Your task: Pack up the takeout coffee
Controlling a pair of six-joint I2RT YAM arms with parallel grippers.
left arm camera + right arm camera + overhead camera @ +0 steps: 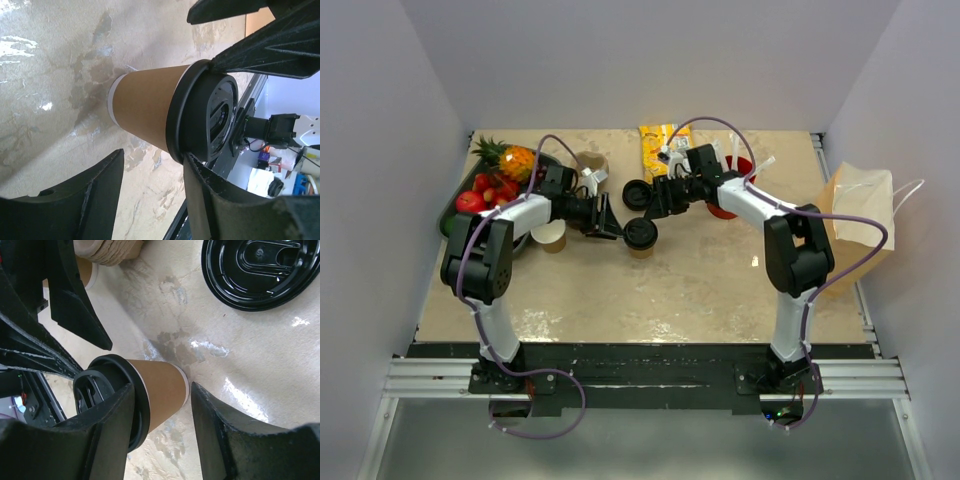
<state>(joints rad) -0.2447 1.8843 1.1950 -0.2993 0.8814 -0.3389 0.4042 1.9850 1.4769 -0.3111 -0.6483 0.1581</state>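
Note:
The takeout coffee point(640, 236), a brown paper cup with a black lid, stands upright at mid-table. It also shows in the left wrist view point(147, 112) and the right wrist view point(160, 385). My left gripper point(611, 224) is open just left of the cup; in its wrist view point(155, 156) one finger point(220, 200) touches the lid's rim. My right gripper point(655, 207) is open just behind and above the cup; in its wrist view point(162, 390) the jaws stand wide on either side of the cup, one finger point(107, 435) overlapping the lid.
A loose black lid point(636, 194) lies behind the cup, also in the right wrist view point(265, 270). Lidless paper cups point(550, 236) point(592, 164) stand to the left. A fruit tray point(457, 206) sits far left, a yellow packet point(657, 146) and a red bowl point(724, 210) at the back, a brown paper bag point(860, 222) at the right edge.

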